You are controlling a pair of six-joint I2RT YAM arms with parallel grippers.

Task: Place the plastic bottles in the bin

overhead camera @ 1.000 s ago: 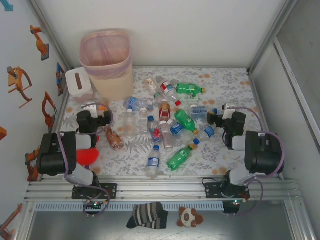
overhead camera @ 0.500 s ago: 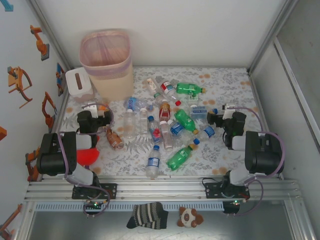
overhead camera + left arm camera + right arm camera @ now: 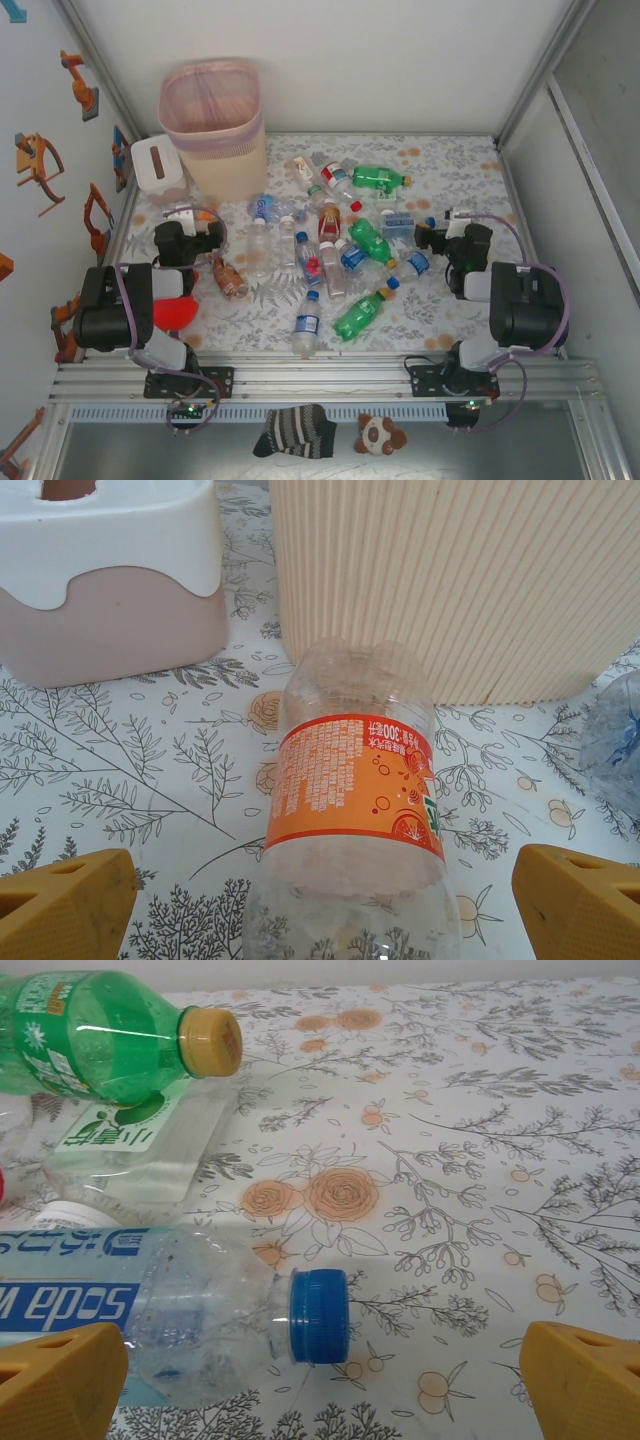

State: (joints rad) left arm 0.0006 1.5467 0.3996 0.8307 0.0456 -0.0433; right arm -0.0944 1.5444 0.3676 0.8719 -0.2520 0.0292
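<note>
The beige ribbed bin with a pink liner stands at the back left; its wall rises just ahead of my left gripper. Several plastic bottles lie scattered over the middle of the floral table. My left gripper is open, and a clear bottle with an orange label lies between its yellow fingertips, base toward the bin. My right gripper is open too, low over the table. A blue-capped soda-water bottle lies by its left fingertip, with a green yellow-capped bottle farther off.
A white and pink tissue box sits left of the bin, close to the left wall. A red plush toy lies by the left arm. Side walls close in the table. A striped sock and a small toy lie below the front rail.
</note>
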